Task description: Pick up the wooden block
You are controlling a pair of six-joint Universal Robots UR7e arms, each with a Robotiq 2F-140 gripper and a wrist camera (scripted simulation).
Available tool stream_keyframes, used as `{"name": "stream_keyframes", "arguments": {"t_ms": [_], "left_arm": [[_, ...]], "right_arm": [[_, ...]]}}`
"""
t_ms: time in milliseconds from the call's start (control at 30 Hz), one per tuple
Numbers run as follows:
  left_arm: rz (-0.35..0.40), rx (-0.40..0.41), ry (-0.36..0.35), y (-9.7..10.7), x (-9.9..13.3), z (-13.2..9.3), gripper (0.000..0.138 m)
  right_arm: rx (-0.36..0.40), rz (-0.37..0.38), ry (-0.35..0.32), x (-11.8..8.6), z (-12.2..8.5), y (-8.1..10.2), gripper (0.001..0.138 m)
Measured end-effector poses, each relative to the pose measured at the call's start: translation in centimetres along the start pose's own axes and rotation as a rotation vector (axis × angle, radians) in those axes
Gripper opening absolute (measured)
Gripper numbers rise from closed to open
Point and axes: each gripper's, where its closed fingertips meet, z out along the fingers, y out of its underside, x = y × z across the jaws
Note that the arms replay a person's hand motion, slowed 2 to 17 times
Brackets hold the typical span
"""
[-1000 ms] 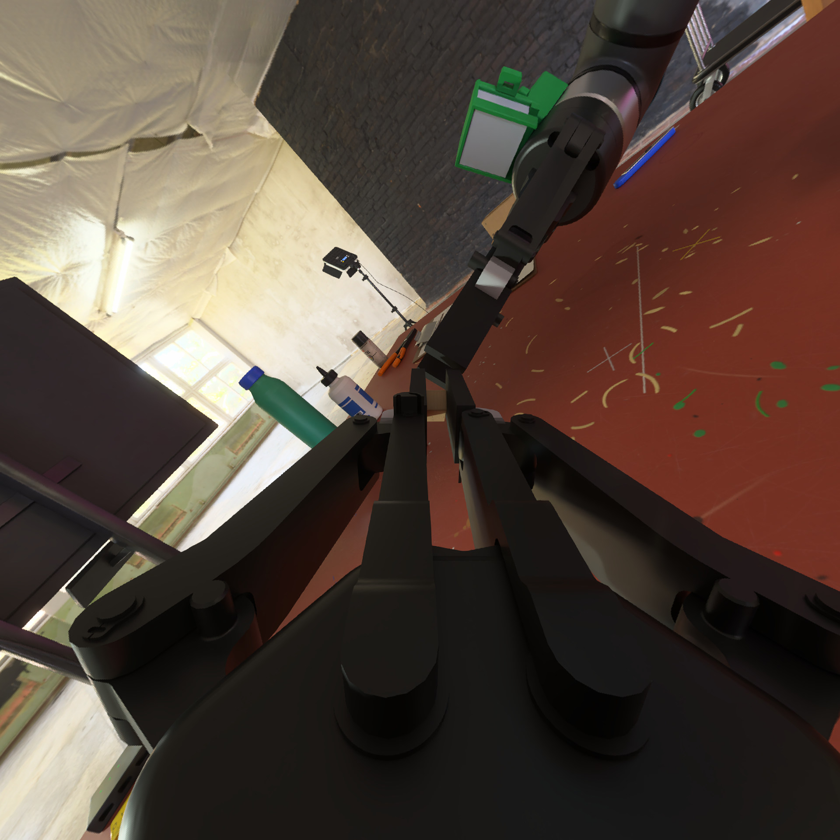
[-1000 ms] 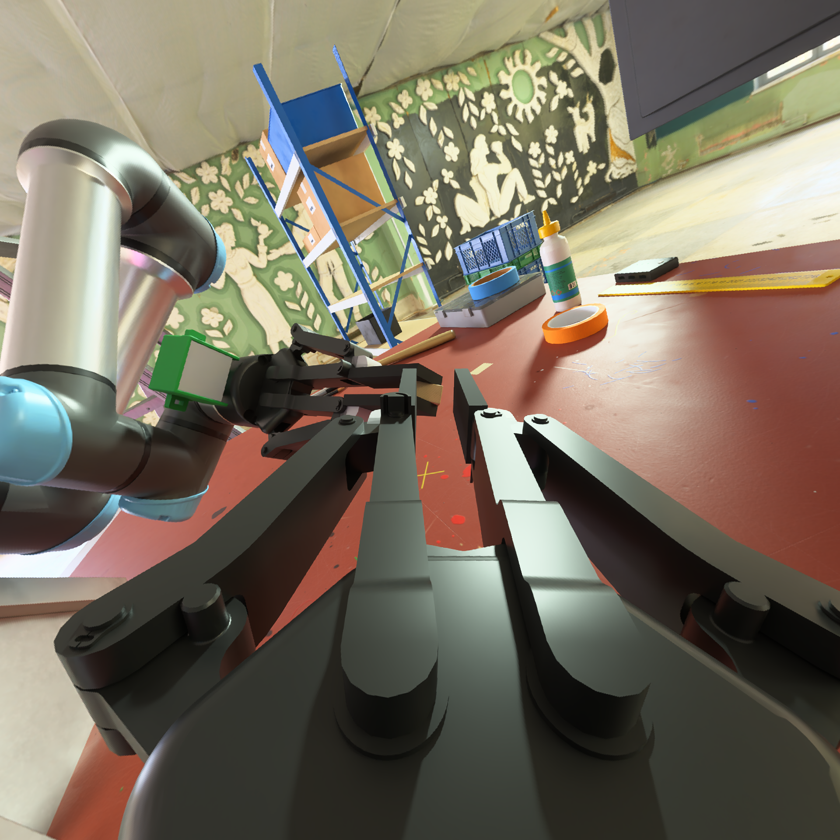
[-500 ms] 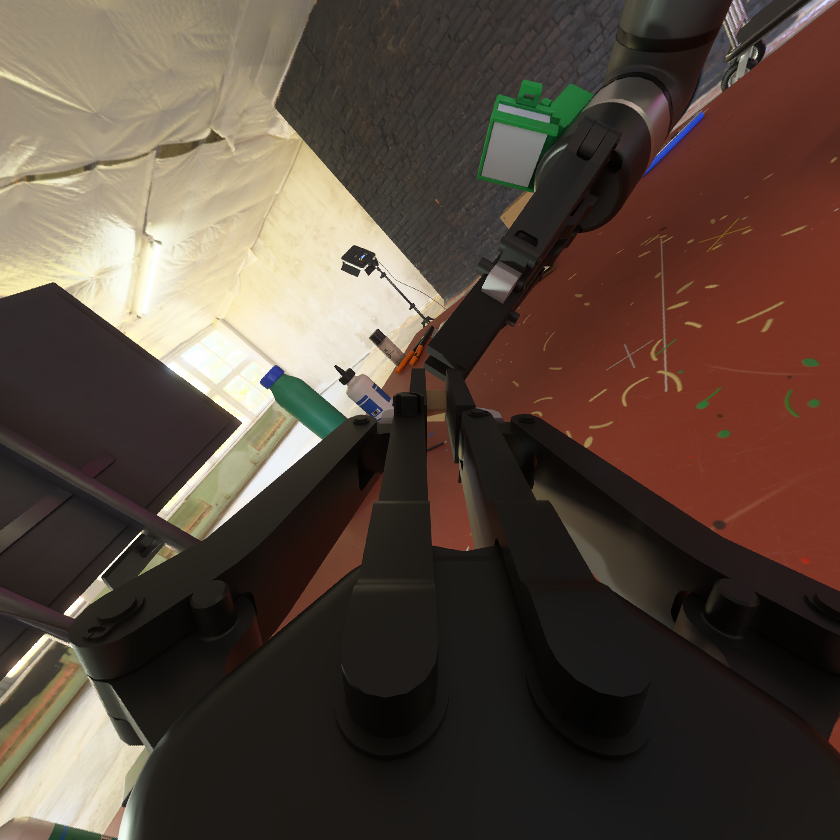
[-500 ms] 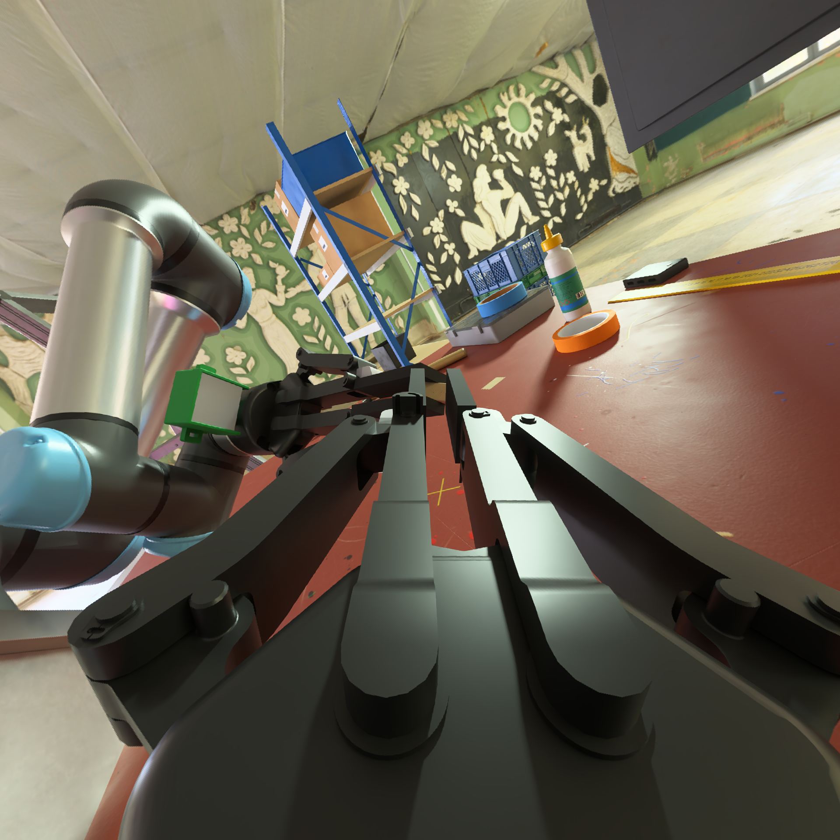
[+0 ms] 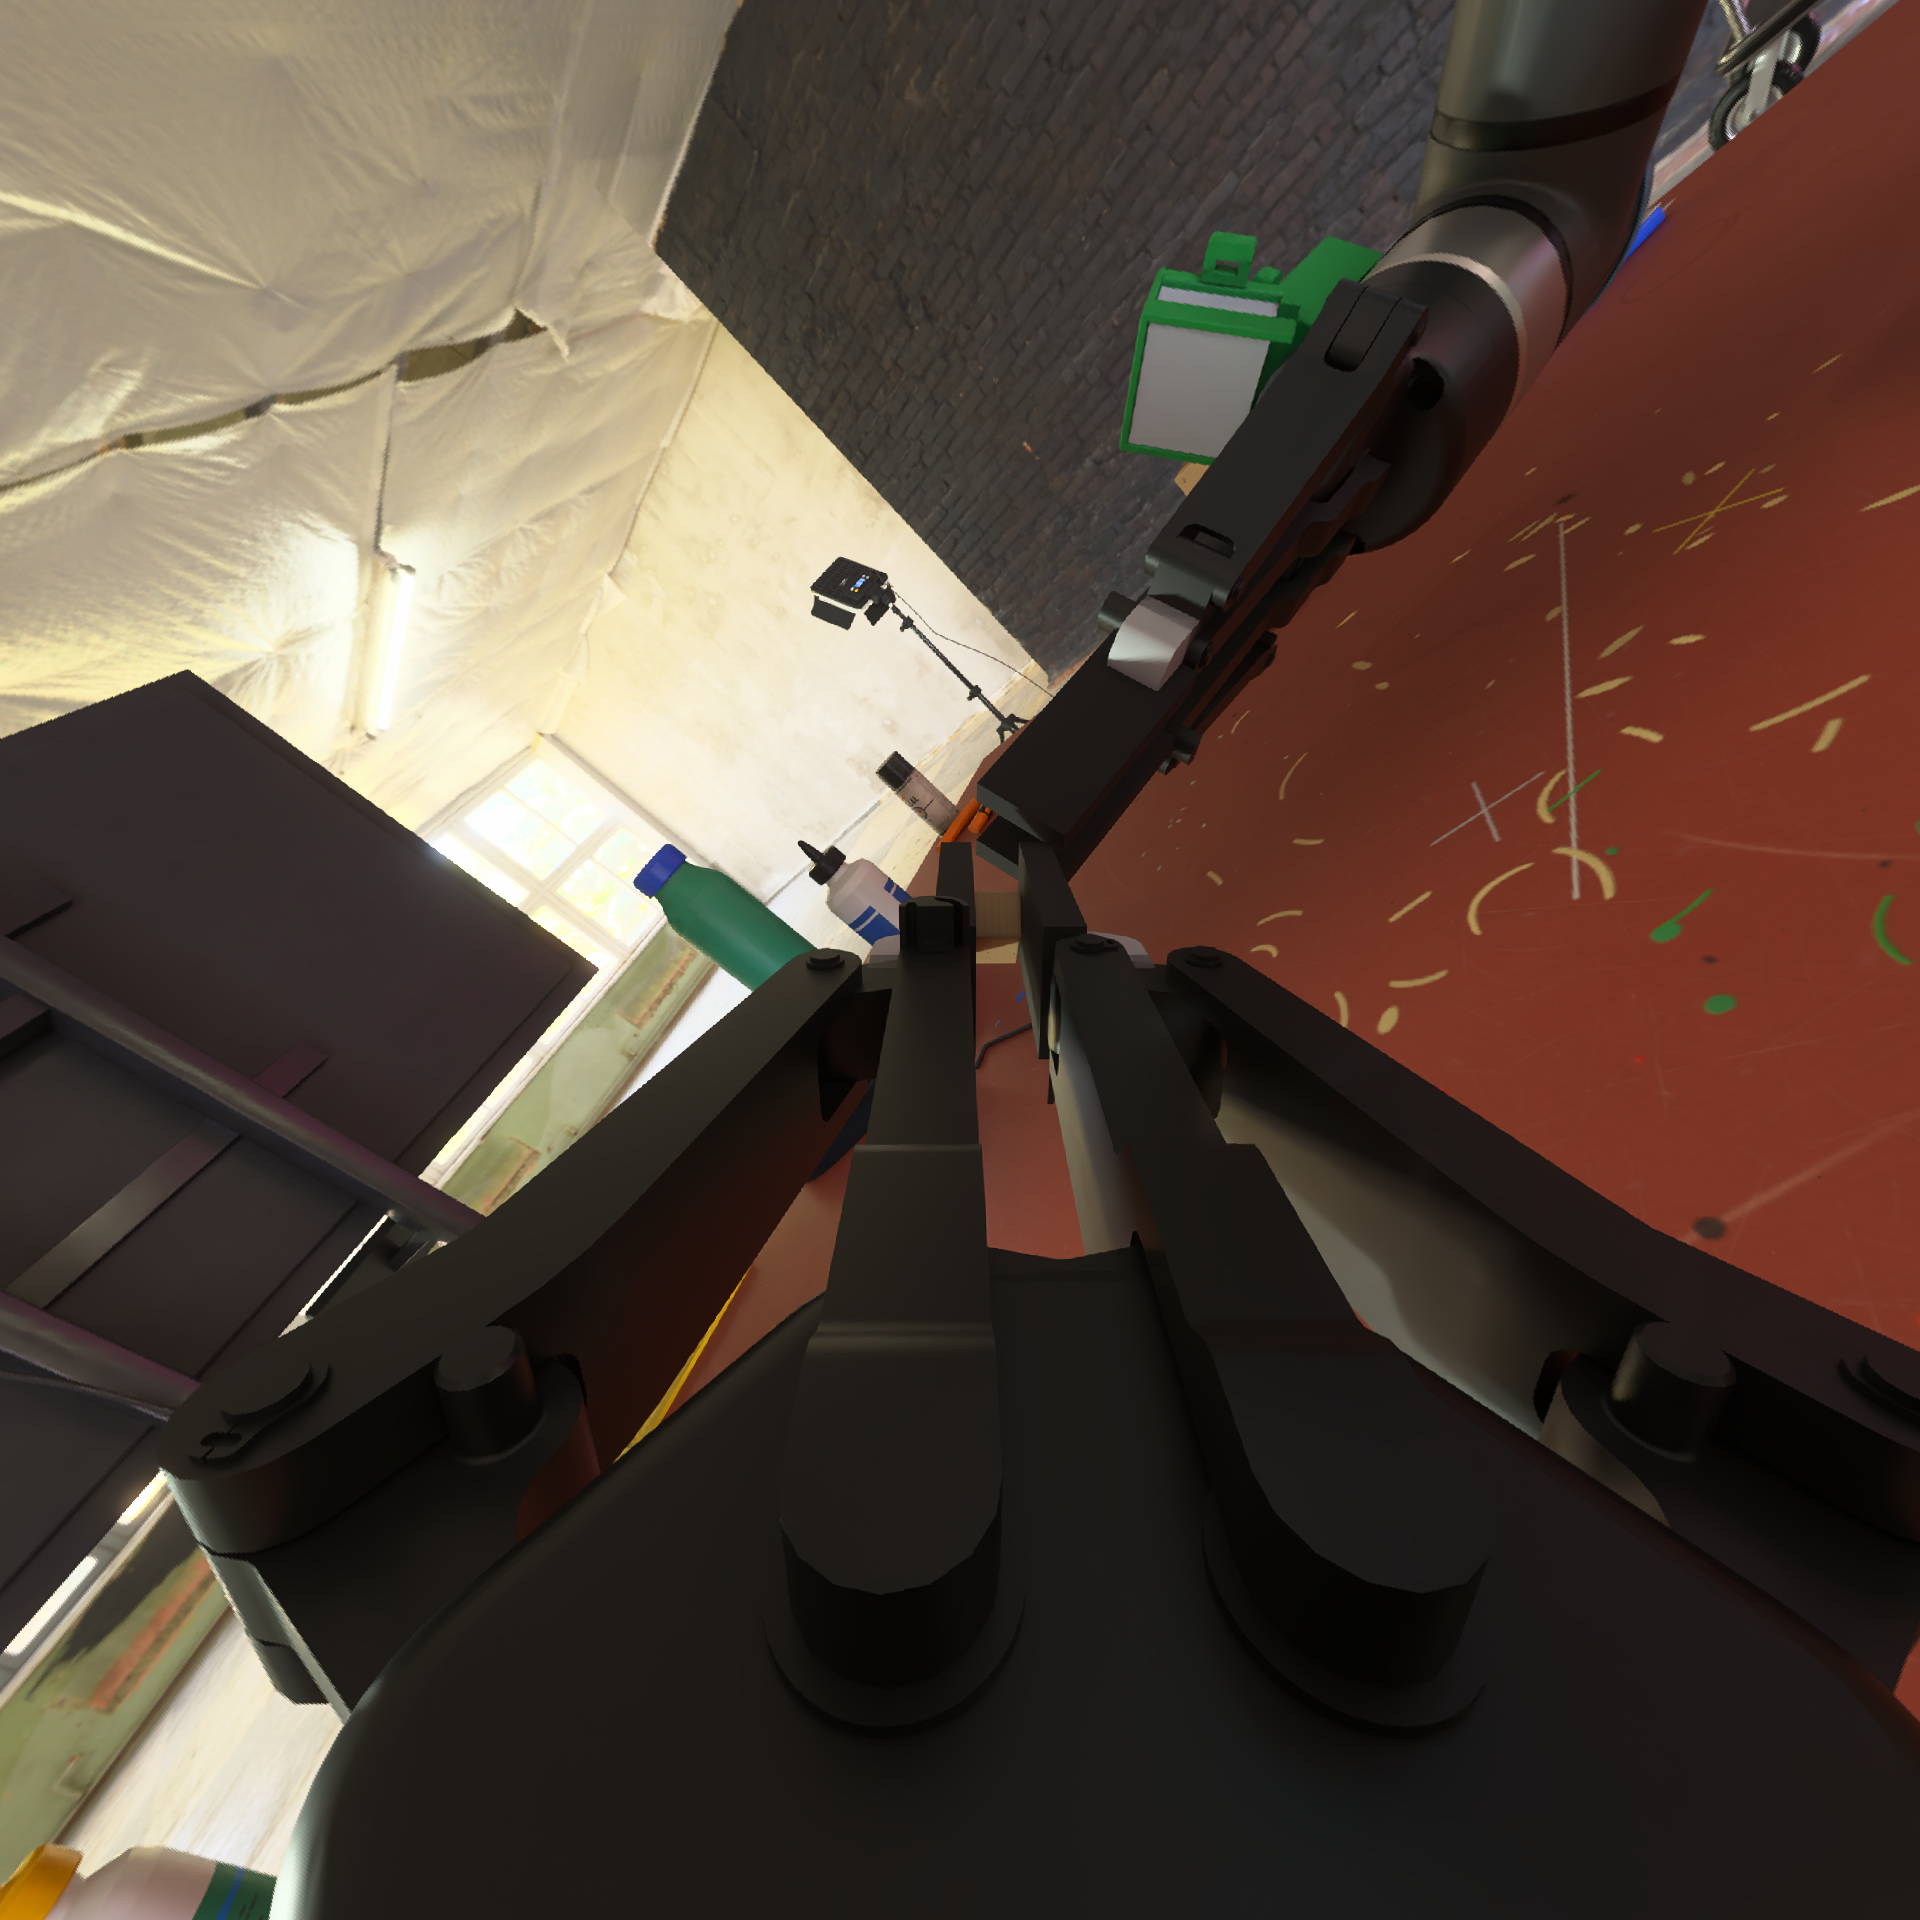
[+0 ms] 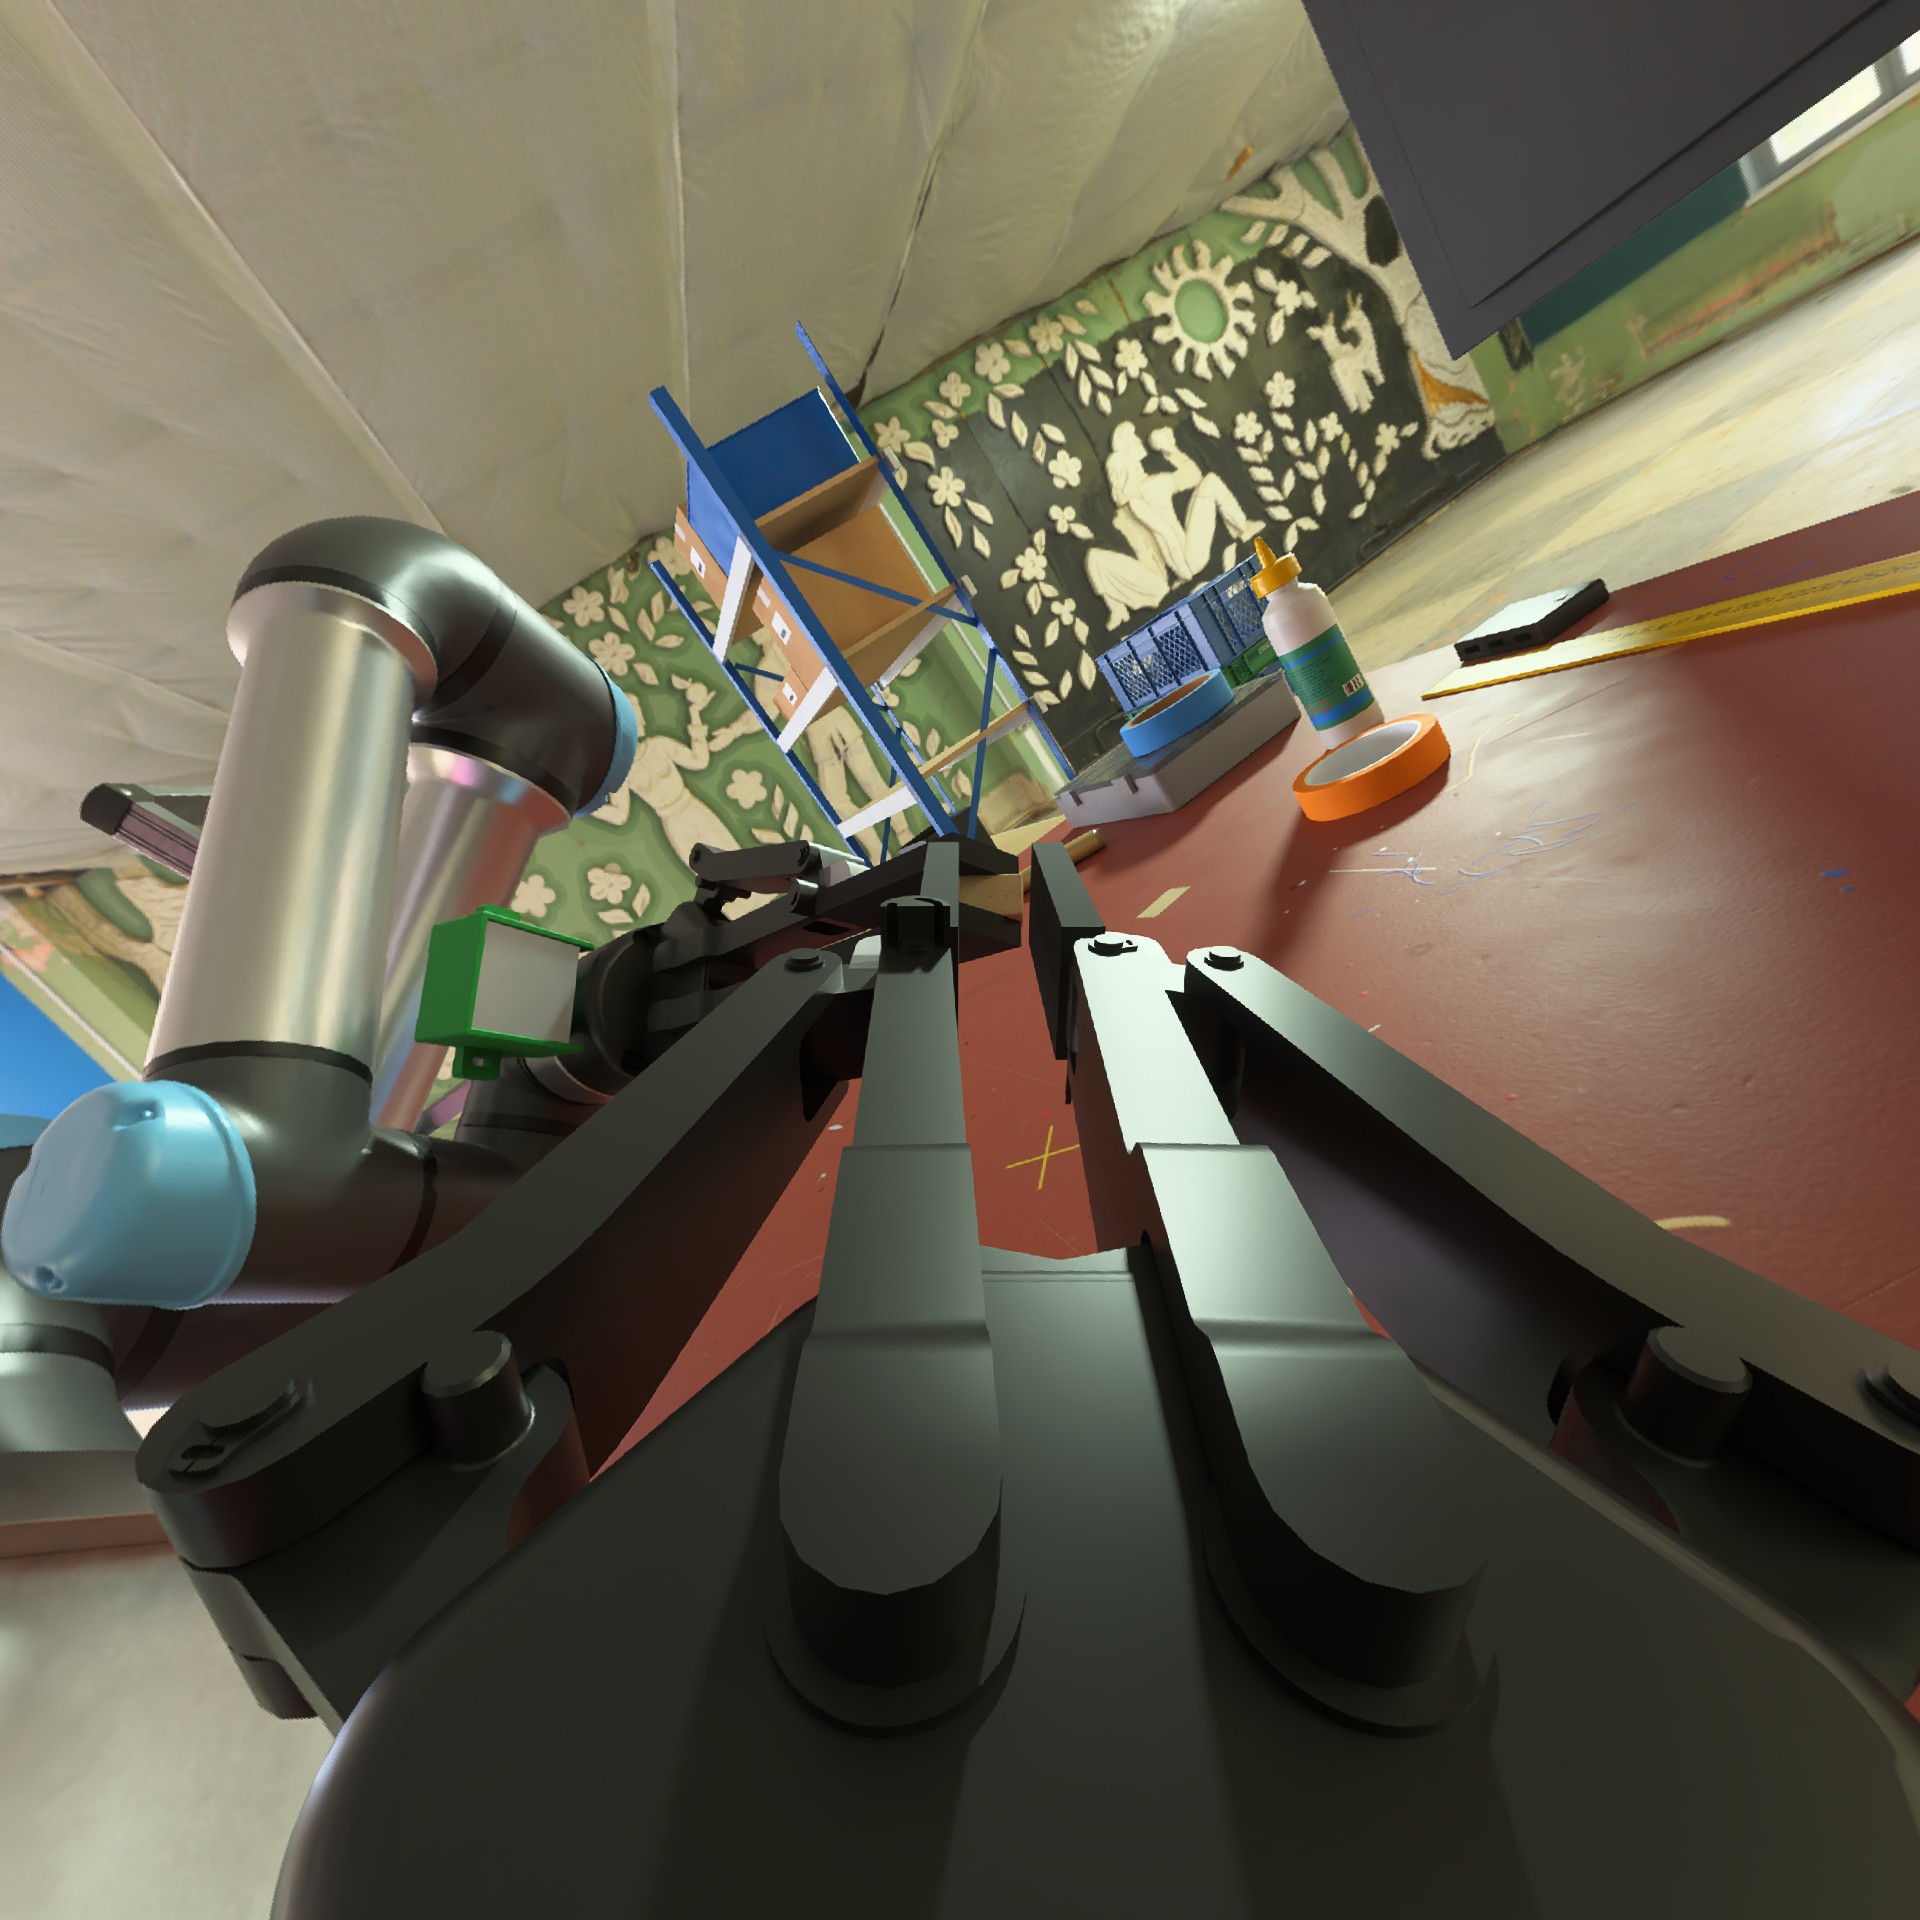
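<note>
The matte, rust-red desk (image 6: 1558,987) — scuffed with yellow and green paint flecks — fills the 3 o'clock side of both views. The left claw (image 5: 995,894), black jointed metal, is closed narrowly on the pale, squared wooden block (image 5: 995,914), held above the desk between its fingertips. The right claw (image 6: 992,883) has its fingers narrowly set around the same block (image 6: 987,891); whether they press it I cannot tell. At 2 o'clock lies a glossy orange tape ring (image 6: 1371,767).
</note>
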Motion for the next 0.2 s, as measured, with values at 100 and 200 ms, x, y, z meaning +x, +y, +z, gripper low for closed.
{"name": "stream_keyframes", "arguments": {"t_ms": [100,200], "left_arm": [[0.003,-0.006,-0.013,0.02,-0.21,0.26,0.012],[0.01,-0.01,-0.035,0.04,-0.6,0.53,0.012]], "right_arm": [[0.013,0.003,0.007,0.18,-0.04,-0.28,0.019],[0.027,-0.008,0.024,0.29,-0.01,-0.64,0.019]]}}
